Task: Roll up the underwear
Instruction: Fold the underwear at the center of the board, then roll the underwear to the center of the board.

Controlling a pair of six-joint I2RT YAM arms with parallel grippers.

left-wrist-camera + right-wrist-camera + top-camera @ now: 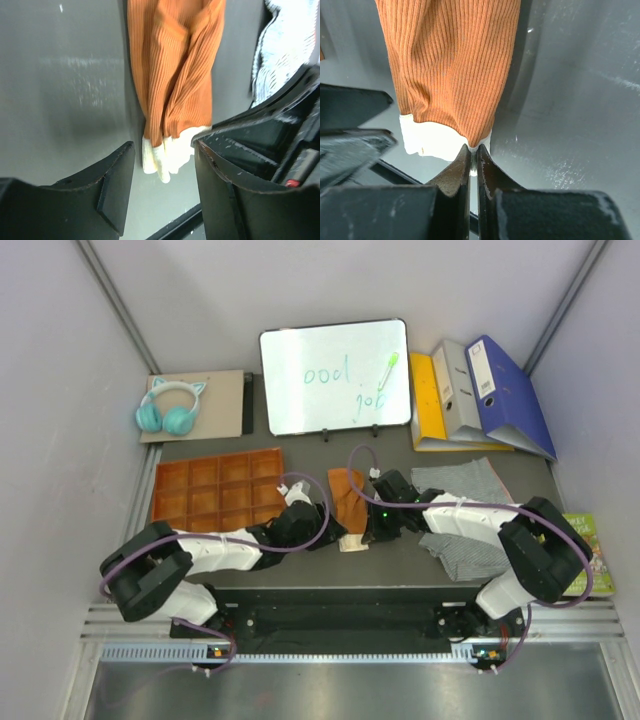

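Note:
The rust-orange briefs (346, 498) lie as a long narrow strip mid-table, cream waistband nearest the arms. My right gripper (371, 527) is shut, pinching the right corner of the waistband (437, 141); the ribbed orange cloth (450, 65) hangs above its fingertips (462, 162). My left gripper (331, 526) is open and empty, its jaws either side of the waistband's left end (162, 159) without touching it; the briefs (175, 75) stretch away ahead. The grey-and-white striped boxers (467, 515) lie crumpled at right, partly under the right arm, and show in the left wrist view (287, 45).
An orange compartment tray (218, 487) sits left of the briefs. A whiteboard (335, 377), teal headphones (168, 408) and binders (480, 395) stand along the back. A green book (592, 550) lies at the far right. The table's front edge is a little way in front of the waistband.

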